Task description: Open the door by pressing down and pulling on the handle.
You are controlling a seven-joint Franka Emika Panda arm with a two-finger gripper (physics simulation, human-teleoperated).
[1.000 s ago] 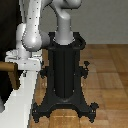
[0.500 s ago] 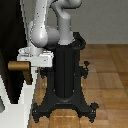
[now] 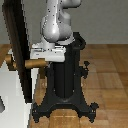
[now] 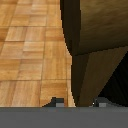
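The place is a bare simulated test room, not a lived-in home or workshop, rendered in flat, smooth textures. A wood parquet floor (image 3: 107,70) of square tan blocks fills the lower half of the exterior view and meets a plain grey wall (image 3: 100,22) across the upper right. Its only furnishings are a black pedestal (image 3: 65,85) on splayed feet at the centre, carrying the white robot arm (image 3: 55,25), and a dark door (image 3: 17,45) in a white frame (image 3: 12,100) at the left edge.
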